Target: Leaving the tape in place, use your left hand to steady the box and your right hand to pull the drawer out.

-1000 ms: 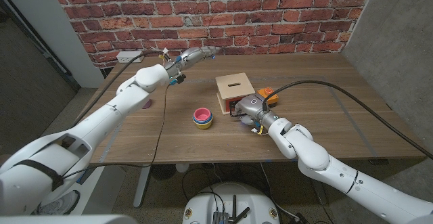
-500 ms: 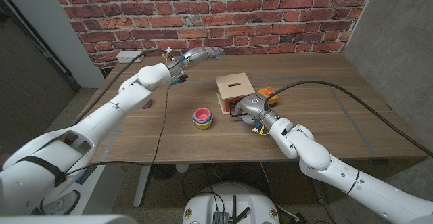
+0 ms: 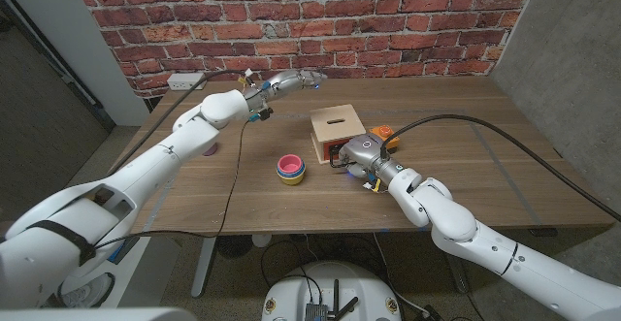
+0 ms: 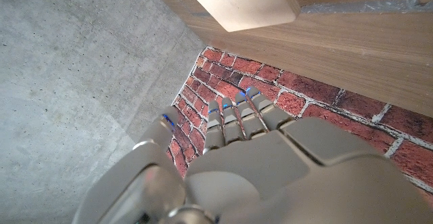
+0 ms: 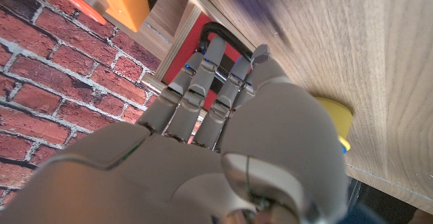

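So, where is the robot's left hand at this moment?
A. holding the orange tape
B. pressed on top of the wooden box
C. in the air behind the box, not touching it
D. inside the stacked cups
C: in the head view the left hand hangs in the air near the brick wall, behind the wooden box and apart from it.

Left hand (image 3: 291, 80) raised, fingers straight; right hand (image 3: 355, 155) low, fingers extended.

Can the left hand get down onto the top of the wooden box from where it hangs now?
Probably yes. The left hand hangs in the air behind the box, whose top is bare; the right hand works at the front.
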Robot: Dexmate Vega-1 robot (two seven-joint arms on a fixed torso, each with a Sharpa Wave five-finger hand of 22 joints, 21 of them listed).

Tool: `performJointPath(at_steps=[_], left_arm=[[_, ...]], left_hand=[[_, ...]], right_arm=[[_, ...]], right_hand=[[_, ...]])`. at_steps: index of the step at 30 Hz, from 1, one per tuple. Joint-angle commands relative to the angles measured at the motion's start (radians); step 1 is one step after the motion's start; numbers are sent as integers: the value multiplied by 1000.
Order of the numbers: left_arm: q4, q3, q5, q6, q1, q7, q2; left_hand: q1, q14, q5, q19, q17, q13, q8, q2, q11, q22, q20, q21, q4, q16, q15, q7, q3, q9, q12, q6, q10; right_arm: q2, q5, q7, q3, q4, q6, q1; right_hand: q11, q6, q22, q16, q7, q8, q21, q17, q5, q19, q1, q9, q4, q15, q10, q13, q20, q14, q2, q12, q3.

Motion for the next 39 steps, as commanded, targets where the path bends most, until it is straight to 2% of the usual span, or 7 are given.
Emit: performJointPath(at_steps=[1,17,27,39], left_arm=[[-24,17,40,-5,-3,-10,14],[-36,54,177,-66,-24,-6,37],[-56,62,252,-103,-21,5,56],[-96,69,373,-134,-16,27,94]], left_hand=[[-9,8,-1,8,0,2,9,33,-5,2,-78,2,0,2,-29,1,8,2,5,11,12],[-20,2,-2,0,2,2,6,26,-13,3,-87,0,1,-2,-36,-17,9,2,-1,21,11],[-66,-13,-4,-17,9,2,-2,21,-24,4,-99,-3,35,-1,-42,-29,-9,2,-8,17,0],[-98,-22,-1,-40,9,1,-14,25,-30,5,-109,-7,64,-1,-46,-39,-15,1,-12,-17,-6]], right_arm=[[-5,14,-20,1,4,8,1],[-10,25,-17,2,3,12,3],[-12,35,-27,4,5,16,3],[-12,51,-24,4,12,28,13]], right_hand=[[0,14,2,3,-1,6,9,6,-2,9,11,1,3,-102,13,3,-112,15,4,0,0],[0,43,5,-10,-2,19,14,20,-4,8,27,9,2,-103,45,5,-123,41,20,-6,-3],[0,56,5,-23,-2,24,16,26,-5,8,22,8,6,-102,60,6,-123,53,24,-10,-9],[1,63,4,-41,-2,26,18,32,-6,6,10,7,8,-102,69,7,-123,68,29,-16,-16]])
